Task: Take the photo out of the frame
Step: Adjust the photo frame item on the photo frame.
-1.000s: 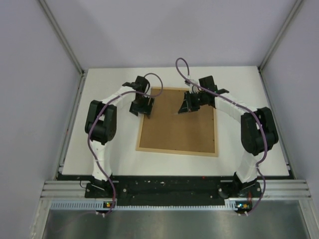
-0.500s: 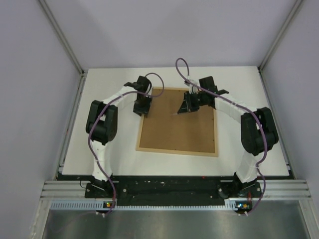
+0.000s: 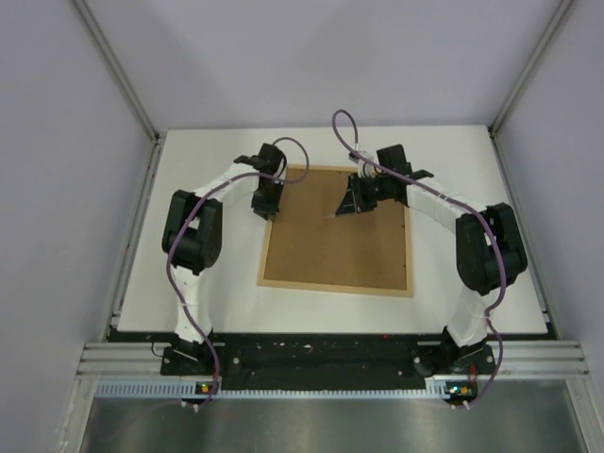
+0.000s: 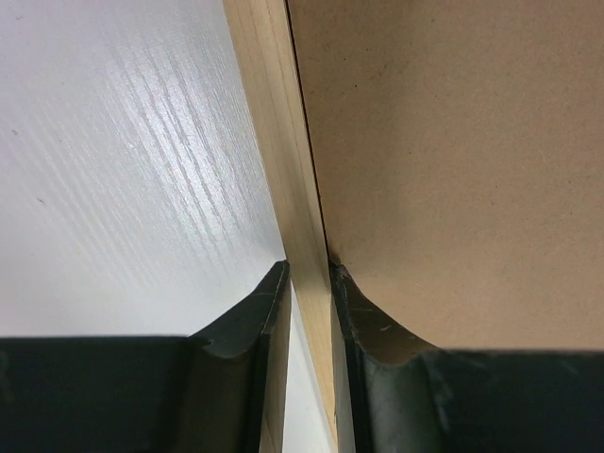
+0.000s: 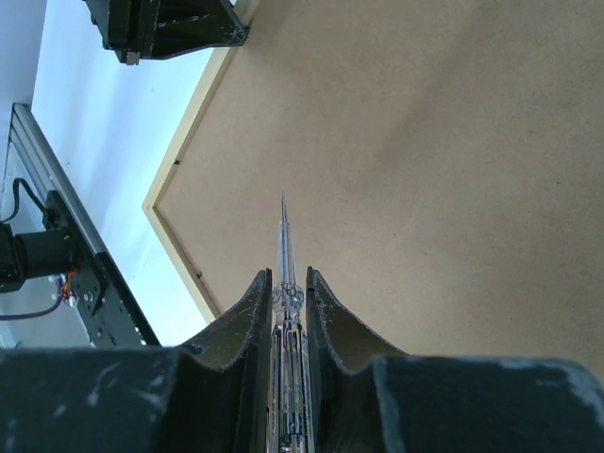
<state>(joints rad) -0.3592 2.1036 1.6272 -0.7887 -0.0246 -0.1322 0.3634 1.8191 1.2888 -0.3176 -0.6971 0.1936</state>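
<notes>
The frame [image 3: 335, 288] lies face down on the table, its plain brown backing board [image 3: 340, 236] facing up. The photo is hidden under that board. My left gripper [image 3: 267, 209] stands at the frame's far left side. In the left wrist view its jaws [image 4: 308, 269] straddle the light-wood border [image 4: 269, 123], one finger on the outer side and one on the board's edge, closed against the wood. My right gripper [image 5: 286, 276] is shut on a clear pointed tool [image 5: 284, 236], whose tip hangs over the backing board [image 5: 425, 170] near its middle.
The white tabletop [image 3: 189, 274] surrounds the frame on all sides. Grey walls close in the left, right and back. A metal rail [image 3: 330, 363] with the arm bases runs along the near edge. Purple cables loop above both arms.
My left gripper's jaws have closed from wide apart onto the frame's left border, and it has shifted slightly toward that edge. The right arm and its tool have stayed still.
</notes>
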